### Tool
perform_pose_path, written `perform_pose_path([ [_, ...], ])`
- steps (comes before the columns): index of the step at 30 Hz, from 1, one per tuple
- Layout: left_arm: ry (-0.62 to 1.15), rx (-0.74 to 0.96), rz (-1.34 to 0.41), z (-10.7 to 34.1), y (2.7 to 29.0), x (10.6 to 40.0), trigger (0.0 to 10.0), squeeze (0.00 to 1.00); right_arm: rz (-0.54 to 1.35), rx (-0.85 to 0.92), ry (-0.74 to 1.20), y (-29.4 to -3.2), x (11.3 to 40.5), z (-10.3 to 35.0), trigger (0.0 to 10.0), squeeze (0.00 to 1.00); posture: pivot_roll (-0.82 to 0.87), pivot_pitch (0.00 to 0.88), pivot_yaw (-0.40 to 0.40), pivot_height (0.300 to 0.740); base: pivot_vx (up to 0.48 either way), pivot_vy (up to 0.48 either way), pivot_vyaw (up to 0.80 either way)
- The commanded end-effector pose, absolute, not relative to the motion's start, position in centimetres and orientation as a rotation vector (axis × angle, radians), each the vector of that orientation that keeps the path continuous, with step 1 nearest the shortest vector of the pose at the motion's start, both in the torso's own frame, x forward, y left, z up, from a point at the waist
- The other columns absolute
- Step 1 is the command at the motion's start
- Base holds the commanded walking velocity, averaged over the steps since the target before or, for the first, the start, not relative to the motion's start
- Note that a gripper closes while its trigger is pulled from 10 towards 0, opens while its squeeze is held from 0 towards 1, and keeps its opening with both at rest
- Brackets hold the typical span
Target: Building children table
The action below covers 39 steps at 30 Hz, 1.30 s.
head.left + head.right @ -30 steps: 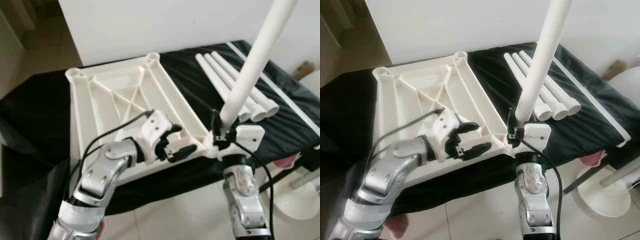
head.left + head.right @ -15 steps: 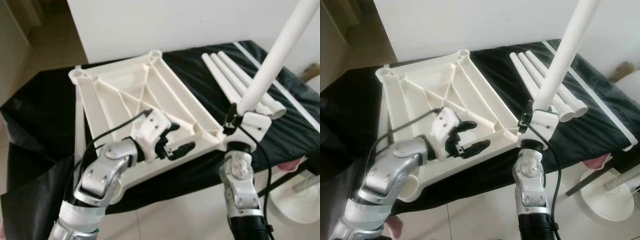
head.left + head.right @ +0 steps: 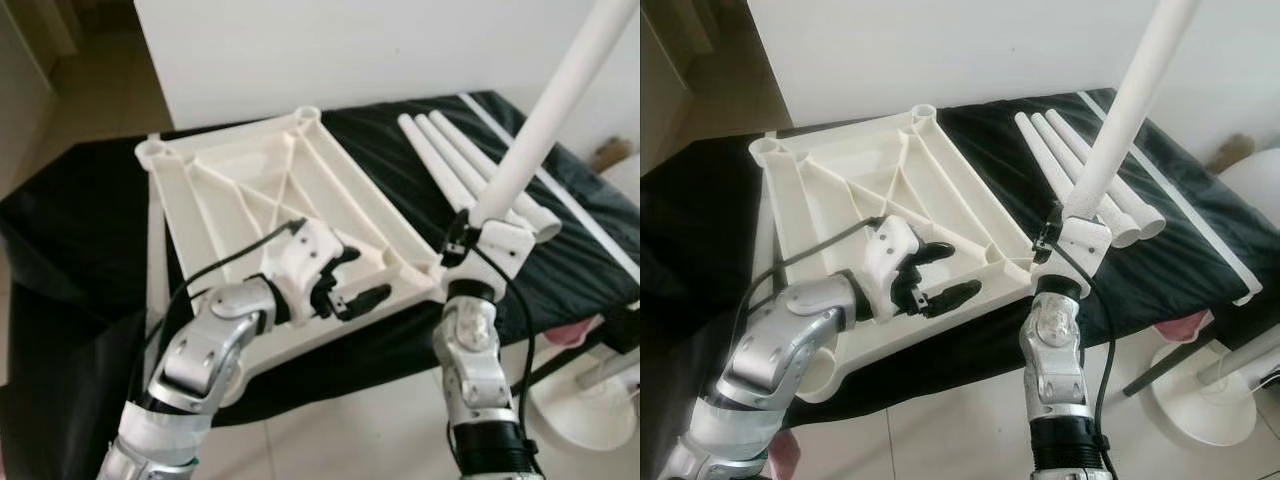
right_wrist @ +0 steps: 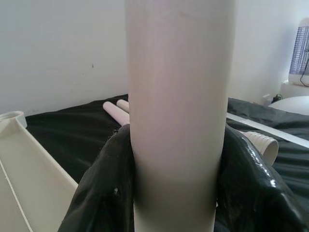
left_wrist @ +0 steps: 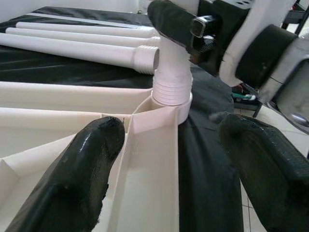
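Note:
The white table top (image 3: 250, 200) lies upside down on a black-covered surface. My right gripper (image 3: 462, 240) is shut on a white table leg (image 3: 545, 130), which stands tilted up and to the right. The leg's threaded end (image 5: 171, 87) sits in the near right corner socket (image 5: 166, 108). My left gripper (image 3: 365, 277) is open and straddles the table top's near rim, just left of that corner. One of its fingers (image 5: 82, 169) is over the inside and the other is outside. In the right wrist view both fingers (image 4: 106, 188) clasp the leg (image 4: 178, 96).
Three spare white legs (image 3: 450, 160) lie side by side on the black cover, right of the table top. A white strip (image 3: 585, 215) runs along the cover's right side. A white round stand base (image 3: 600, 415) is on the tiled floor at the lower right. A white wall is behind.
The camera has shifted a little. My right wrist has turned with the leg at the near right corner. The left gripper stays open at the rim.

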<state>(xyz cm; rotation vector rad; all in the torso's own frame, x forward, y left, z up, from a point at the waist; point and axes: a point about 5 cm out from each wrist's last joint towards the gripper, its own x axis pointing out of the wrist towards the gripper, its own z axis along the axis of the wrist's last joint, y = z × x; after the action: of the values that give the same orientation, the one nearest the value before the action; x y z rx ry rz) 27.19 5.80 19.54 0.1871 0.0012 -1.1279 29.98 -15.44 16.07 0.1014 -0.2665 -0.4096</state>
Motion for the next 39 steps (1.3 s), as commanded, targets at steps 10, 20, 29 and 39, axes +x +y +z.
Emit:
perform_pose_path([
  [10, -0.005, 0.19, -1.119, 19.6, 5.6, 27.0, 10.0, 0.0, -0.457, 0.124, -0.066, -16.3, 29.6, 12.0, 10.0, 0.0, 0.0, 0.067, 0.015, 0.74, 0.0, 0.0, 0.0],
  [20, -0.004, 0.186, -1.12, 19.5, 5.5, 26.9, 10.0, 0.0, -0.396, 0.13, -0.163, -16.3, 29.5, 13.2, 10.0, 1.0, -0.01, 0.066, 0.013, 0.74, 0.0, 0.0, 0.0],
  [29, -0.005, 0.181, -1.12, 19.5, 5.4, 26.9, 10.0, 0.0, -0.286, 0.086, -0.213, -17.1, 29.4, 14.0, 10.0, 0.0, -0.01, 0.071, 0.014, 0.74, 0.0, 0.0, 0.0],
  [39, 0.0, 0.178, -1.119, 19.6, 5.5, 26.9, 10.0, 0.0, -0.076, 0.015, -0.291, -19.7, 29.3, 16.2, 10.0, 0.0, -0.02, 0.077, 0.016, 0.74, 0.0, 0.0, 0.0],
])
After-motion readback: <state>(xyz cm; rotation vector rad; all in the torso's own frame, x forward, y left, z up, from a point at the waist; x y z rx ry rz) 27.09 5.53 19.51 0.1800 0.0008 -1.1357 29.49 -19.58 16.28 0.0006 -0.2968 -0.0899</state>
